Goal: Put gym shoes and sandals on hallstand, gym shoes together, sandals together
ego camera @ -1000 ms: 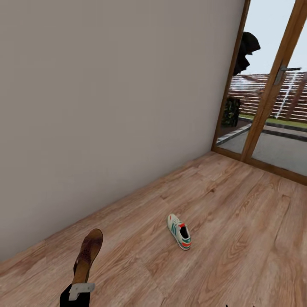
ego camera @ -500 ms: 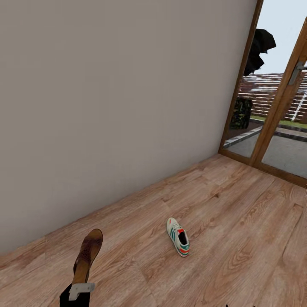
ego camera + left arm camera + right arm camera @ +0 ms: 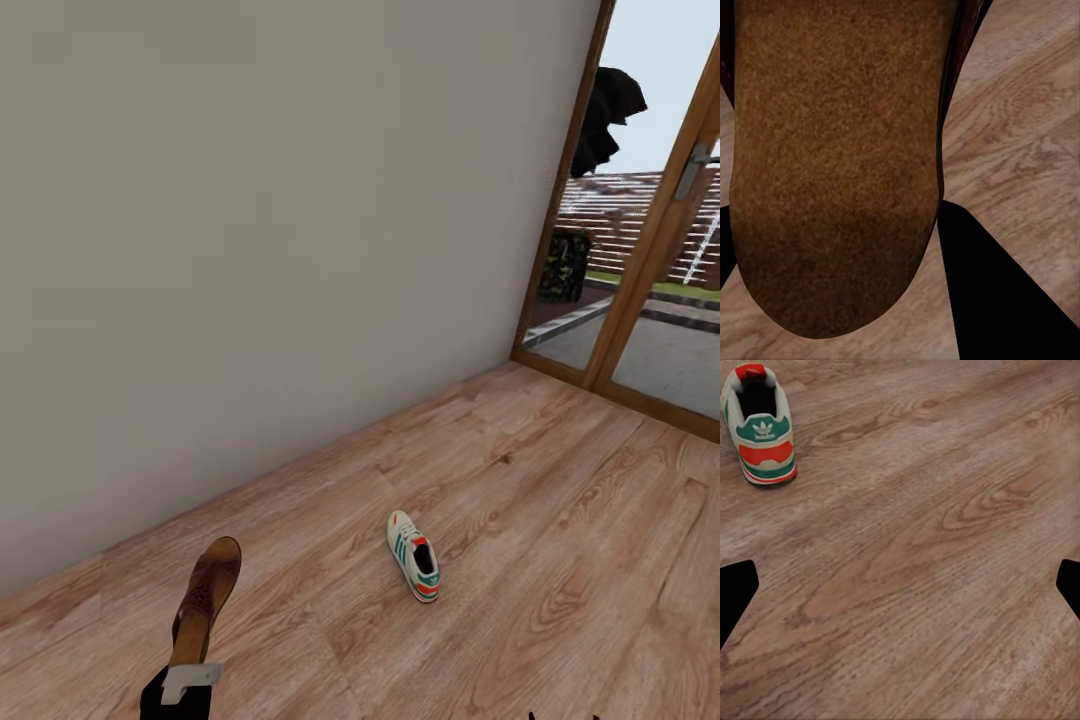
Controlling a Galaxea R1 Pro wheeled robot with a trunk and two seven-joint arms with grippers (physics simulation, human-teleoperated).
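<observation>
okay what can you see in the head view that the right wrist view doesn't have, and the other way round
Only the head view: the left end effector shut on a brown sandal held above the floor, the grey wall, and the glazed wooden door with paved ground outside.

Only the right wrist view: the sneaker's heel close up, with its logo tab and red band, and the two dark fingertips of the right end effector, set wide apart.

Both share: one gym shoe lying on the wood plank floor.

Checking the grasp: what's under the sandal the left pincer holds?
Under the sandal is bare wood floor; the sneaker lies apart. In the left wrist view the sole covers most of what's below.
</observation>
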